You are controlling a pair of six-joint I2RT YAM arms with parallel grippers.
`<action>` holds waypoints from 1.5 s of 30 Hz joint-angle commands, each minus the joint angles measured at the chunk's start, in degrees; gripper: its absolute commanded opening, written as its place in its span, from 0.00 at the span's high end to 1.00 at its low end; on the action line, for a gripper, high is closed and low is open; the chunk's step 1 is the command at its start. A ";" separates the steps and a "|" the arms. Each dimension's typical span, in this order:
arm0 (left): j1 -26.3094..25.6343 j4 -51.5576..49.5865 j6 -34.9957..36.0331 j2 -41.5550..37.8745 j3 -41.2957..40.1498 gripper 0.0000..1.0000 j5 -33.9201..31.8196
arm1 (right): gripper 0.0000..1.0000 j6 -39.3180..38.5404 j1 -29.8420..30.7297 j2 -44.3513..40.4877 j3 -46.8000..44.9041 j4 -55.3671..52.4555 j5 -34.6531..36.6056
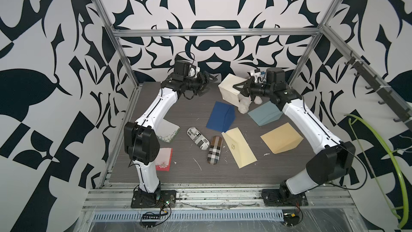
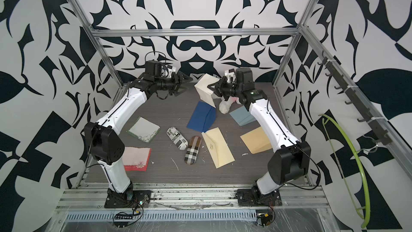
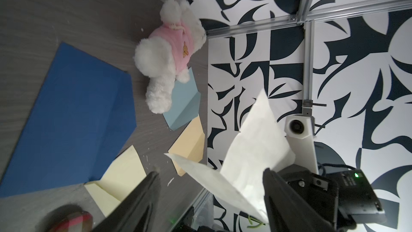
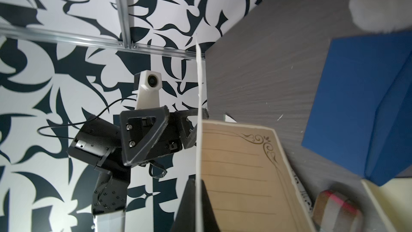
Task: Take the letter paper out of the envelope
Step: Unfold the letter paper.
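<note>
A cream folded letter paper (image 1: 229,90) (image 2: 204,90) hangs in the air above the back of the table. My right gripper (image 1: 236,85) (image 2: 210,86) (image 4: 197,181) is shut on one sheet edge of it. The lined tan side of the letter paper (image 4: 240,170) shows beside the fingers. My left gripper (image 1: 210,84) (image 2: 186,84) (image 3: 210,175) stands open just left of the paper (image 3: 256,143) and holds nothing. Below, a dark blue envelope (image 1: 220,116), a grey-blue one (image 1: 264,113), a cream one (image 1: 239,148) and a tan one (image 1: 281,138) lie flat. I cannot tell which held the paper.
A white plush toy in pink (image 3: 169,59) (image 1: 244,106) lies at the back under the right arm. Two glasses cases (image 1: 197,139) (image 1: 214,150) lie mid-table. A grey cloth square (image 2: 143,129) and a red-edged one (image 2: 137,158) lie at the left. A green hanger (image 1: 379,152) hangs outside the frame at the right.
</note>
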 commanded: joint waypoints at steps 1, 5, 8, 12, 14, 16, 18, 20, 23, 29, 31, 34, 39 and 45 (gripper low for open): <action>0.91 2.69 11.61 -3.89 0.01 0.22 0.04 | 1.00 -22.67 -1.14 1.64 8.74 -19.49 -4.62; 1.13 8.37 19.91 -4.26 -0.56 0.22 9.60 | 1.00 -39.77 -1.20 4.90 18.39 -35.02 -6.11; 1.15 9.24 23.03 -3.36 -0.14 0.22 18.29 | 1.00 -41.84 -1.40 4.86 19.96 -35.06 -11.83; 1.13 3.55 29.86 -3.62 -0.09 0.20 22.81 | 1.00 -39.24 -1.23 5.81 20.47 -30.10 -21.34; 1.13 3.18 30.51 -3.74 -0.61 0.19 25.41 | 1.00 -37.53 -0.47 6.85 20.20 -27.37 -25.05; 1.05 3.63 30.42 -4.01 -1.45 0.19 26.77 | 1.00 -36.44 0.25 7.83 20.11 -25.79 -27.58; 1.05 5.18 29.31 -4.51 -2.52 0.19 28.34 | 1.00 -35.62 0.84 8.57 20.07 -24.35 -29.13; 0.89 7.52 27.18 -5.05 -3.63 0.20 30.14 | 1.00 -34.40 1.04 9.15 19.66 -22.42 -29.84; -0.07 7.26 26.76 -5.73 -4.65 0.23 31.34 | 1.00 -31.00 1.00 9.40 18.38 -17.10 -31.53; -1.06 5.11 27.65 -7.38 -7.19 0.30 31.37 | 1.00 -28.88 0.88 12.03 19.05 -13.76 -32.51; -1.02 4.58 27.70 -7.84 -7.02 0.33 31.07 | 1.00 -29.59 0.76 12.60 19.05 -14.17 -32.31; -1.06 3.94 27.70 -8.00 -6.51 0.38 30.53 | 1.00 -29.88 0.69 13.54 19.30 -14.17 -32.15; -1.06 1.67 28.24 -7.75 -6.40 0.53 29.34 | 1.00 -29.60 0.68 14.81 20.33 -13.71 -31.77; -1.04 -2.32 29.45 -7.11 -5.05 0.77 25.40 | 1.00 -28.01 0.97 14.87 20.54 -11.86 -31.17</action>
